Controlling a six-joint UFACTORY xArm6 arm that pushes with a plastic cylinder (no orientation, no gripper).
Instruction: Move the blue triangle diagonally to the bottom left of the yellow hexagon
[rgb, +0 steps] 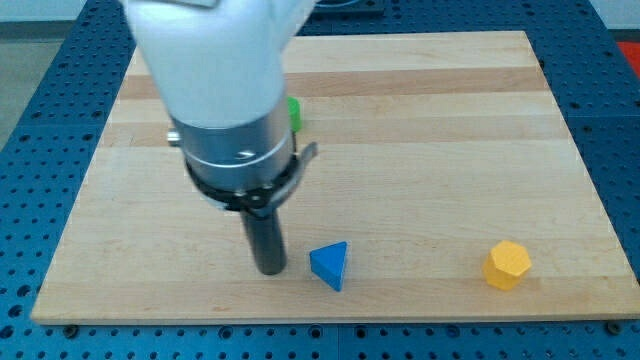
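The blue triangle (330, 265) lies near the bottom edge of the wooden board (450, 150), a little right of the middle. The yellow hexagon (508, 265) sits at the bottom right, well to the right of the triangle and at about the same height in the view. My tip (271, 270) rests on the board just left of the blue triangle, with a small gap between them. The arm's white and grey body hangs over the upper left part of the board.
A green block (295, 113) peeks out behind the arm's body at the upper middle, mostly hidden. The board's bottom edge runs close below the triangle and hexagon. A blue perforated table surrounds the board.
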